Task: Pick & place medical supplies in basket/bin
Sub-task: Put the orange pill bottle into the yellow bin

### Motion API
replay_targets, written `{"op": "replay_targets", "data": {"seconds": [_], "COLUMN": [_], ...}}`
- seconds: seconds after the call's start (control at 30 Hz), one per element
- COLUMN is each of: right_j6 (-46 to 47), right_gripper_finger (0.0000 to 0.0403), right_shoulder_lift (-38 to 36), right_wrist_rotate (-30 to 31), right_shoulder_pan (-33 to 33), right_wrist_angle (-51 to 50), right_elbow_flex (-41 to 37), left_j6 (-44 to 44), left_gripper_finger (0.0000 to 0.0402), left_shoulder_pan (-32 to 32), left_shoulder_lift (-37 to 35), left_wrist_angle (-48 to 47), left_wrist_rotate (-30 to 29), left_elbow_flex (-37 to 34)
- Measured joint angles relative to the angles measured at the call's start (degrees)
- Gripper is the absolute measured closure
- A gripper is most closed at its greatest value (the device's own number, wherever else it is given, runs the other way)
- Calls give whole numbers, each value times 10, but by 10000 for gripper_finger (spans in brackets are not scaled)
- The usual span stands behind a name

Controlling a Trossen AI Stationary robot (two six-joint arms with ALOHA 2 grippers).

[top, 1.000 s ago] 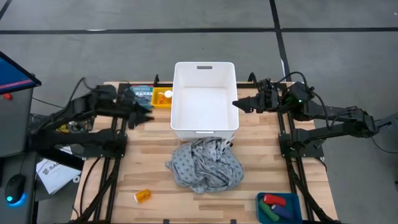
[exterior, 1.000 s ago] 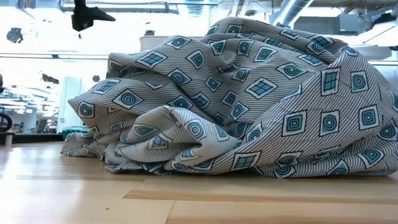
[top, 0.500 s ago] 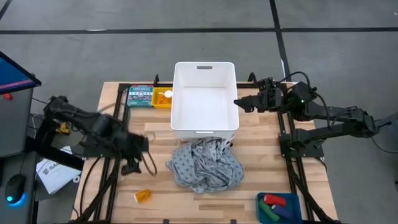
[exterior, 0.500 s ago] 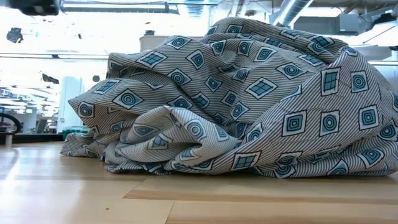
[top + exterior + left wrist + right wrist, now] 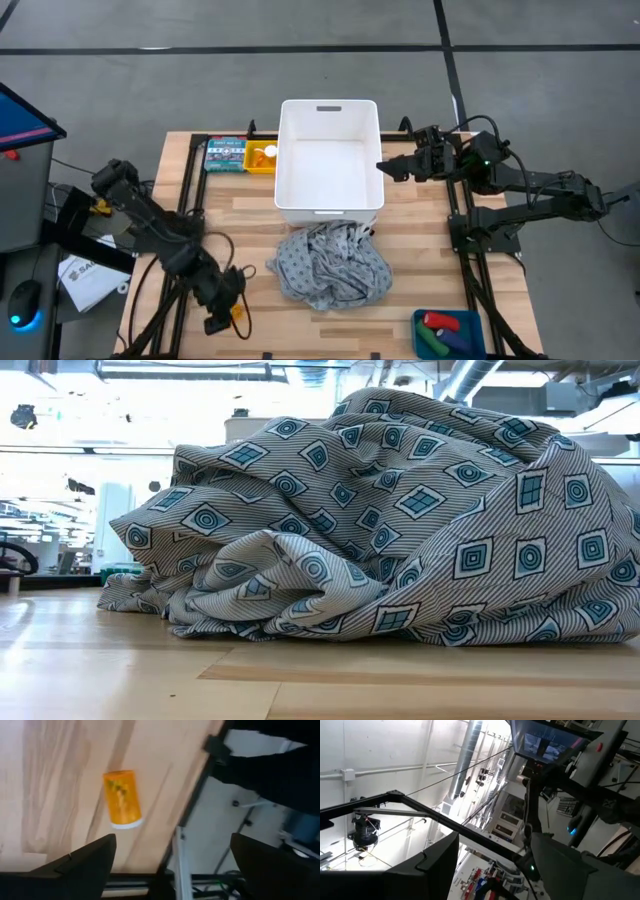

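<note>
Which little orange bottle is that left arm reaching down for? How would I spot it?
Start at the white bin, then the crumpled grey patterned cloth in front of it. Left of the cloth, near the table's front edge, an orange pill bottle lies alone under the left gripper, its jaws open. The other orange bottle lies beside the bin.

wooden table [image 5: 420, 250] | on it: white bin [image 5: 330, 160]; grey cloth [image 5: 330, 265]; orange pill bottle [image 5: 121, 798]; blue tray [image 5: 447, 333]

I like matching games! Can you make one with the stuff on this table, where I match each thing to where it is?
Things:
1. white bin
2. grey patterned cloth
3. orange pill bottle
4. blue tray

Places:
A. table's front right corner
B. under the left hand, front left of the table
C. middle of the table, just in front of the bin
D. back middle of the table

Pairs: 1-D, 2-C, 3-B, 4-A
</note>
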Motion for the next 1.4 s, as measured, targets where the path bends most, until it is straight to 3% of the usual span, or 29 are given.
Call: {"op": "replay_targets", "data": {"seconds": [0.17,0.57,1.03,1.4], "right_j6": [4,6,5,5], "right_gripper_finger": [158,158,158,158], "right_shoulder_lift": [0,0,0,0], "right_wrist_rotate": [-2,-5,-5,-7], "right_shoulder_pan": [0,-2,-2,-2], "right_wrist_angle": [0,28,29,29], "right_elbow_flex": [0,0,0,0], "left_j6": [-26,-93,-73,-62], "left_gripper_finger": [10,21,24,24], "left_shoulder_pan": [-27,-37,-3,5], "left_shoulder_lift": [49,100,103,103], "left_wrist_angle": [-12,85,175,196], "left_wrist_rotate": [-40,-66,-90,-90], "left_elbow_flex": [-2,-83,-150,-156]}}
